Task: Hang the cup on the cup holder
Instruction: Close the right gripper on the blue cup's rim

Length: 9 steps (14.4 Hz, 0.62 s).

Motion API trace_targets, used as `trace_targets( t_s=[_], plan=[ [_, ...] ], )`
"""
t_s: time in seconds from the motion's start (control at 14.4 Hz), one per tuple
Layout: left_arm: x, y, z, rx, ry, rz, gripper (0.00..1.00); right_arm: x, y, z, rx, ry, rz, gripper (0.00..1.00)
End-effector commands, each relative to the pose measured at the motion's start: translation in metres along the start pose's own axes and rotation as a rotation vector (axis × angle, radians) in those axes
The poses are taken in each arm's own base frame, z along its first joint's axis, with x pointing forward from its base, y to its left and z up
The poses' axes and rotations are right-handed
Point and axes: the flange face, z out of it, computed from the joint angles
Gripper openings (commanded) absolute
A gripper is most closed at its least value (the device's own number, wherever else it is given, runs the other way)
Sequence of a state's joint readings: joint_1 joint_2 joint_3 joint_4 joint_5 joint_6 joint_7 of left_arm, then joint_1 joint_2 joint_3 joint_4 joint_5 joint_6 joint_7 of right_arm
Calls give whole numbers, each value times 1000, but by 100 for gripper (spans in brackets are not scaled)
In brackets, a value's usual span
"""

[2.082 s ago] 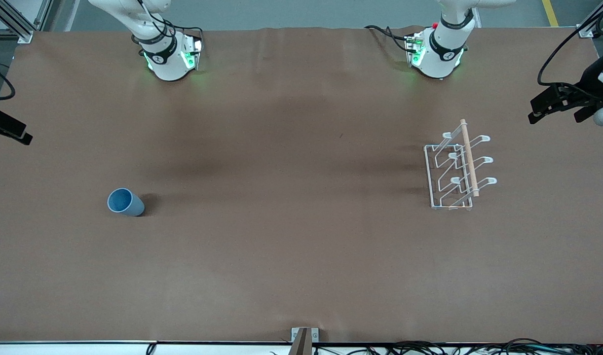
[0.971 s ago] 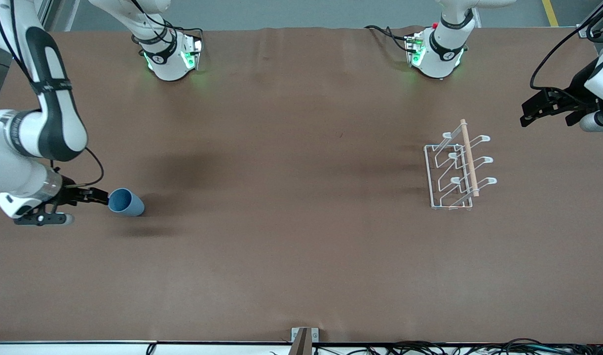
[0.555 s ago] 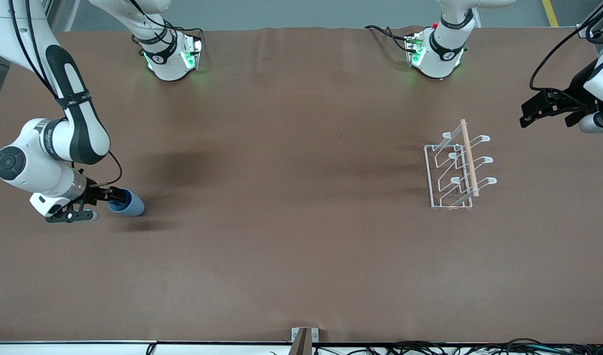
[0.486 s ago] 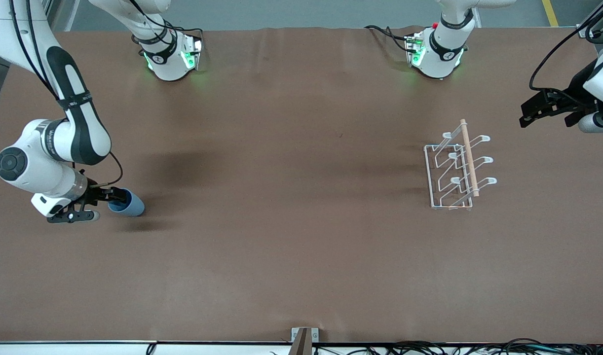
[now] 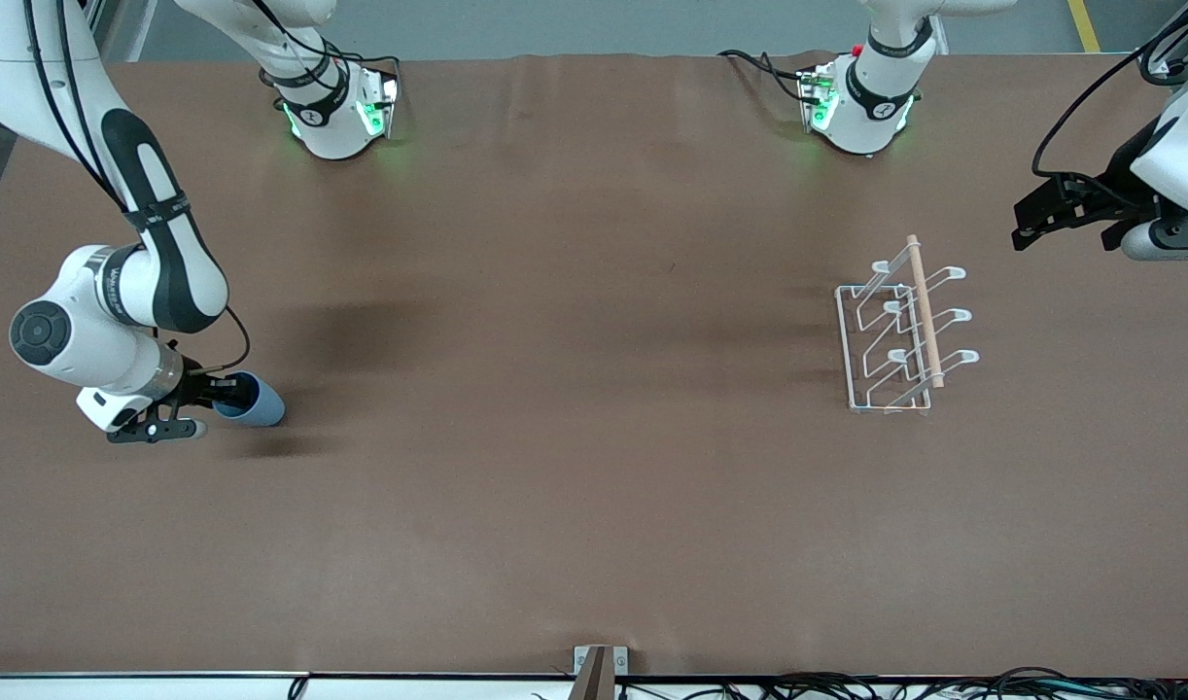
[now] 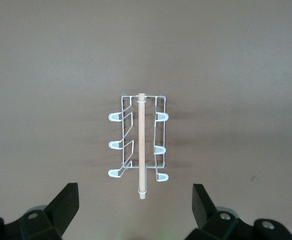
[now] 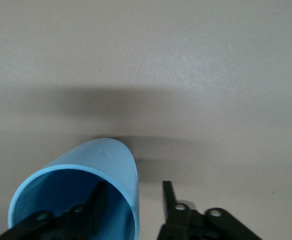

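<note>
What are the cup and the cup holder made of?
Cup: probably plastic, light blue, matte, thin even wall, no glare. Cup holder: looks like white-coated metal wire, thin bent loops; the rod on top looks like pale unfinished wood.

Soft brown surface, smooth blue cup, wire and wood rack

The surface [image 5: 594, 467] looked like matt brown paper or cloth, flat with a few faint creases. The cup [image 5: 256, 401] looked like smooth plastic, light blue and dull, not shiny. The cup holder [image 5: 891, 340] was made of thin white wire, smooth like painted metal, and it had a pale bare wooden rod [image 5: 924, 309] along the top. The right tool [image 7: 133, 200] and the left tool [image 6: 135, 209] had black fingers that looked like hard, dull plastic. The arms' shells were glossy white.
</note>
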State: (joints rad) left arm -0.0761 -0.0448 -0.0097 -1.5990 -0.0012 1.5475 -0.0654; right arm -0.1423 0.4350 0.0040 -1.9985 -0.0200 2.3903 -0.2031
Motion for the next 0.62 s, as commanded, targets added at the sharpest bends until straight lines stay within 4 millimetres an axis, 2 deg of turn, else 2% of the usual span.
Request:
trace_targets(
  t_s=[0.0, 0.21, 0.35, 0.56],
  plan=[
    [-1, 2, -3, 1, 7, -7, 100, -1, 3, -3, 3, 6, -3, 0],
    [-1, 2, -3, 1, 7, -7, 100, 2, 1, -6, 2, 10, -7, 0],
    [-1, 1, -3, 1, 7, -8, 100, 6, 3, -17, 2, 7, -10, 0],
    [0, 1, -2, 2, 7, -8, 100, 25, 1, -79, 8, -23, -12, 1]
  ],
)
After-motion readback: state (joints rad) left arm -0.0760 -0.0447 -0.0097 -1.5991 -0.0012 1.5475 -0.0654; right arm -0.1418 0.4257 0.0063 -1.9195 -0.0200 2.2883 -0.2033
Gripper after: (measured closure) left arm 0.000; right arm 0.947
